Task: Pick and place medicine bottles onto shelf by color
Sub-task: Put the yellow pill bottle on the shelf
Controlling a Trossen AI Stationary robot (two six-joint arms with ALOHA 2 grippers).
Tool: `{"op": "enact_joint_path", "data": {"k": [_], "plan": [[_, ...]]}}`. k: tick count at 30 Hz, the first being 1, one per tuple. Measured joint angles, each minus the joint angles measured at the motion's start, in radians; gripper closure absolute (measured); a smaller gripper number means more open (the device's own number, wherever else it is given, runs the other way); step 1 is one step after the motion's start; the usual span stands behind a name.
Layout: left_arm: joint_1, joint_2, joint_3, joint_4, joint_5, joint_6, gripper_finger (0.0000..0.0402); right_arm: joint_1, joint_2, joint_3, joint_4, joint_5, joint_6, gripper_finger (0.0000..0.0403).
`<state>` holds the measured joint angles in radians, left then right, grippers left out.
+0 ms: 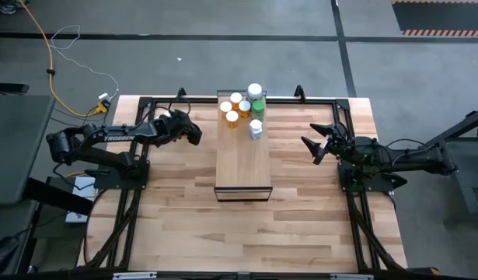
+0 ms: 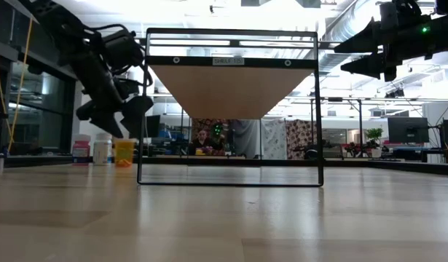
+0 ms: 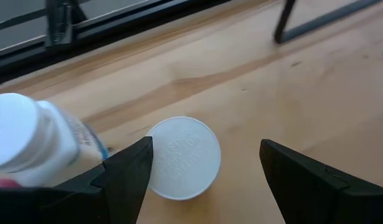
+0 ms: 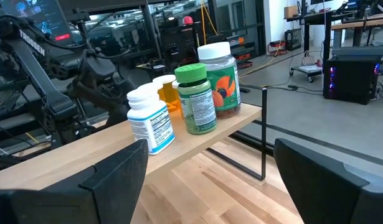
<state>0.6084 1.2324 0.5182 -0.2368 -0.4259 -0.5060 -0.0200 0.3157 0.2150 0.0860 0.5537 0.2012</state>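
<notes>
High view: seven bottles (image 1: 243, 106) already clustered at shelf (image 1: 242, 159) top end. Left claw (image 3: 207, 163), spread, hovers over a white-capped bottle (image 3: 182, 157) on the counter (image 1: 176, 225); right claw (image 1: 315, 144), spread, waits centre-right. At least two bottles appear left.

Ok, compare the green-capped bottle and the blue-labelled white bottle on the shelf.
The green-capped bottle has a green body and cap; the blue-labelled white bottle is white with a white cap. The green one is taller and wider. Both stand upright near the shelf edge, labels showing.

A yellow cable (image 1: 46, 48) trails across the grey floor (image 1: 223, 19) beyond the table (image 1: 301, 225).
</notes>
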Motion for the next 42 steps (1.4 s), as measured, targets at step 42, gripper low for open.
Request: {"op": "enact_joint_path", "data": {"k": [42], "plan": [[0.064, 0.043, 0.026, -0.012, 0.026, -0.015, 0.0117, 0.0, 0.0, 0.0, 0.0, 0.0, 0.008, 0.0065]]}}
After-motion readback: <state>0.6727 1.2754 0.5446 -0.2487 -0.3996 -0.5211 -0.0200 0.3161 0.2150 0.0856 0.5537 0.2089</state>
